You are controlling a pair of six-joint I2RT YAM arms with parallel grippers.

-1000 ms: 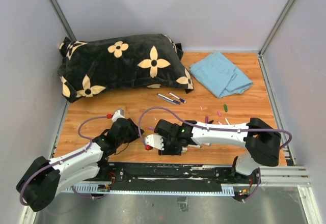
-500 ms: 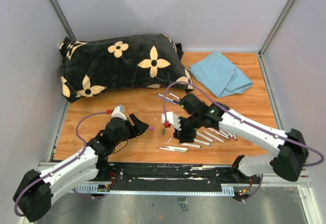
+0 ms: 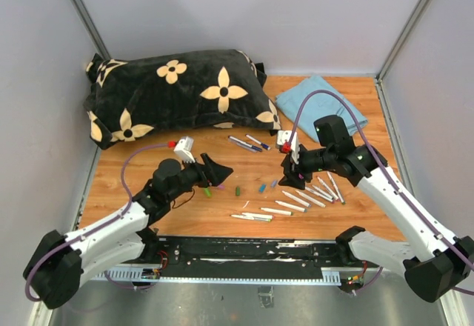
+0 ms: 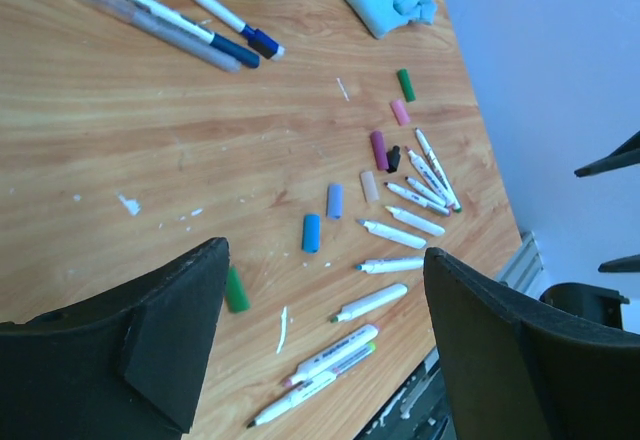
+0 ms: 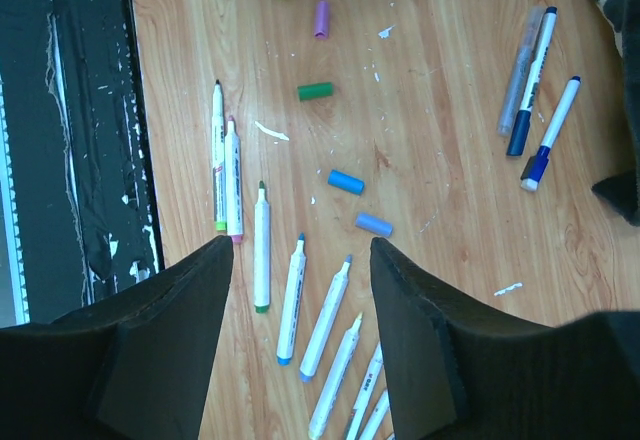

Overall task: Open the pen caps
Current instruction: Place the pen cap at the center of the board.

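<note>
A black pillow printed with cream flowers lay across the far left of the wooden table, and a light blue cloth sat crumpled at the far right corner. Just in front of the pillow's right end lay a few slim pens with dark blue ends. Nearer the front edge, white marker barrels lay scattered in a loose row.

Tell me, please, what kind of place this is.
Probably a robot test cell: plain grey walls enclose a wooden table, two robot arms are mounted at its near edge, and a pillow, a cloth and pens lie on it.
</note>
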